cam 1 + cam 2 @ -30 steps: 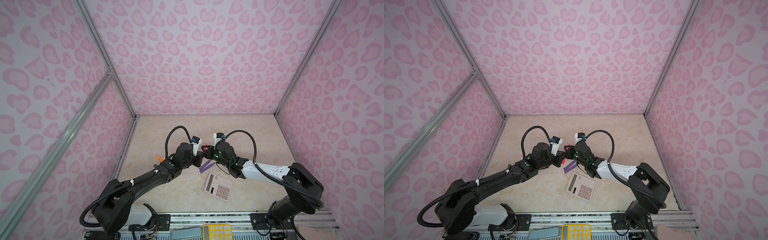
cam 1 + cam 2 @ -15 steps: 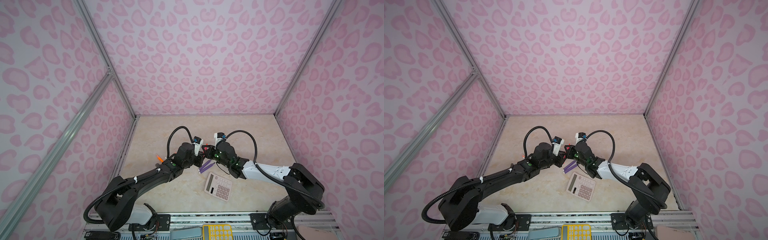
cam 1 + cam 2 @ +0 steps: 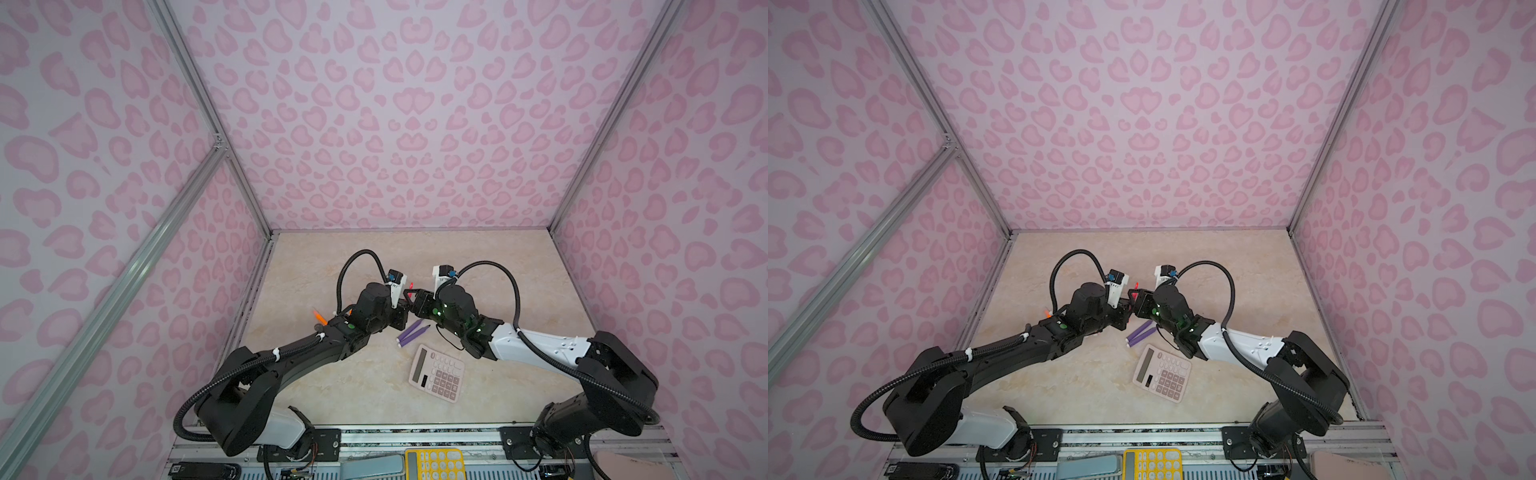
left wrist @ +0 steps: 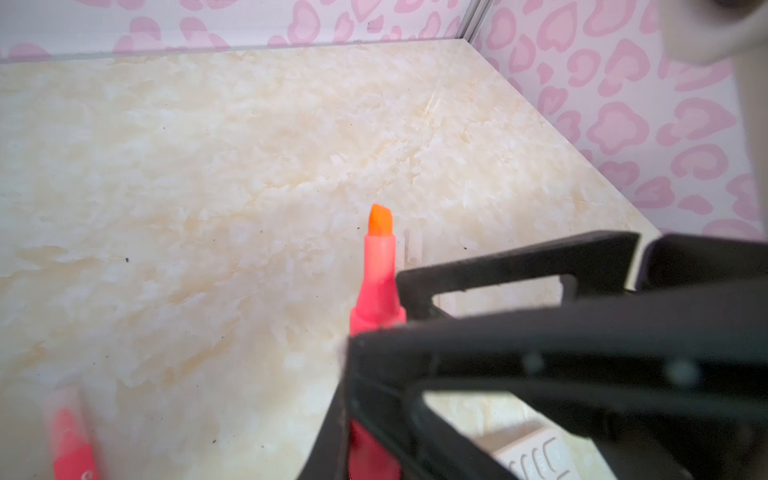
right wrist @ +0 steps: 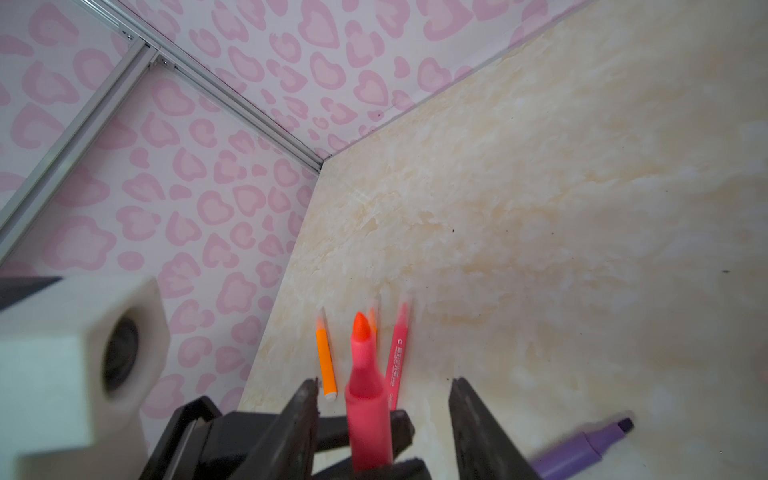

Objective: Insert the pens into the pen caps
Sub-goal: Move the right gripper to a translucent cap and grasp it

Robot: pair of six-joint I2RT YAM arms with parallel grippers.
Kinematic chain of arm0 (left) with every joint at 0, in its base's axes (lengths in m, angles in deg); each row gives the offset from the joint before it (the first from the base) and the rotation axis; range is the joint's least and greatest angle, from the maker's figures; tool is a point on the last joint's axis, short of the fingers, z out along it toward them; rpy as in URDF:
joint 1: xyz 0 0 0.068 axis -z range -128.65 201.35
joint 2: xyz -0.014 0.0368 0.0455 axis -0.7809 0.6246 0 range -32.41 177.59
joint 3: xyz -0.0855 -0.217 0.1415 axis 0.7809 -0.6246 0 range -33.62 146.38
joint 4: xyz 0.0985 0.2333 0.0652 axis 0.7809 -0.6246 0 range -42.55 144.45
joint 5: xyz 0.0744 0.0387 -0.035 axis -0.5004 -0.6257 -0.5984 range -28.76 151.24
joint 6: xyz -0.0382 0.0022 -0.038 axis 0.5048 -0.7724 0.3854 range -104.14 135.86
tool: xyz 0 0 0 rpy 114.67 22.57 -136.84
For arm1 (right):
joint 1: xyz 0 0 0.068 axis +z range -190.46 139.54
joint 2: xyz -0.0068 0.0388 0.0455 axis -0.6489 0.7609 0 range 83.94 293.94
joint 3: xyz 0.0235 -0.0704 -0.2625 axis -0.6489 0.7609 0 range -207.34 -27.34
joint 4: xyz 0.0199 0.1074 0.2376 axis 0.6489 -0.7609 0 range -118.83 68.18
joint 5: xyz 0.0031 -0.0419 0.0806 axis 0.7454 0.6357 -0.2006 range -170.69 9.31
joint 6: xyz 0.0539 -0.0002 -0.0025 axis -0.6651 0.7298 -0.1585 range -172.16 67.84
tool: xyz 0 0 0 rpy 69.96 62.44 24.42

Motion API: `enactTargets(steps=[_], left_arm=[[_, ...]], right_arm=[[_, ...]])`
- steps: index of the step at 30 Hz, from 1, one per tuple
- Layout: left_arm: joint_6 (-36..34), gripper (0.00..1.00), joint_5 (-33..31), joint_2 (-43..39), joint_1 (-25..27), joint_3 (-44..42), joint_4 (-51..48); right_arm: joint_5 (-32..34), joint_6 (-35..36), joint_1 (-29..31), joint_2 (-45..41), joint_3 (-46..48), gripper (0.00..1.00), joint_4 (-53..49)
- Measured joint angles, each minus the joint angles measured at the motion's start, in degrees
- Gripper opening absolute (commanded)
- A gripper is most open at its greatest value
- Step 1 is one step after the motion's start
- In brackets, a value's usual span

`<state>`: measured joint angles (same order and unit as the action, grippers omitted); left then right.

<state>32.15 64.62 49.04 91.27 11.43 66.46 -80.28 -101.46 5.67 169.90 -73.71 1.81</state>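
A pink-red pen (image 5: 368, 399) with an orange tip stands upright where my two grippers meet over the table's middle, seen in both top views (image 3: 410, 287) (image 3: 1134, 296). My left gripper (image 4: 374, 465) is shut on its lower barrel. My right gripper (image 5: 382, 415) is open, its fingers standing wide on either side of the pen without touching it. Two purple pens (image 3: 411, 332) lie just in front of the grippers. An orange pen (image 5: 326, 365) and a second pink-red pen (image 5: 397, 353) lie on the table beyond. A clear pen cap (image 4: 414, 247) lies behind the held pen.
A pinkish calculator (image 3: 436, 372) lies in front of the purple pens. An orange pen (image 3: 320, 318) rests near the left wall by the left arm. Another pink-red pen (image 4: 70, 444) shows blurred at the left wrist view's edge. Patterned walls enclose the marble table (image 3: 498, 257).
My right gripper has opened and let go of the pink-red pen, which stays in my left gripper. Both arms have hardly moved.
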Motion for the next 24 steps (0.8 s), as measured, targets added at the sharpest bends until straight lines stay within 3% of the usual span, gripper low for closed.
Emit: enactTargets(steps=[7, 13, 17, 24], left_arm=[[0.59, 0.03, -5.64, -4.24, -3.98, -3.17, 2.34], [0.63, 0.03, -5.49, -9.25, -4.17, -10.69, 3.98], [2.05, 0.03, 0.52, -10.25, -3.87, -14.69, 6.95], [4.48, 0.03, 7.28, -9.60, -2.36, -20.02, 10.67]], right_arm=[[7.78, 0.66, -0.94, -9.22, 6.71, 0.48, -5.88], [18.60, -1.36, -3.17, -13.25, 9.90, 0.39, -16.28], [21.59, -3.10, -3.91, -11.37, 9.97, 0.38, -22.43], [21.68, -5.18, -3.80, 0.96, 2.43, 0.36, -30.67]])
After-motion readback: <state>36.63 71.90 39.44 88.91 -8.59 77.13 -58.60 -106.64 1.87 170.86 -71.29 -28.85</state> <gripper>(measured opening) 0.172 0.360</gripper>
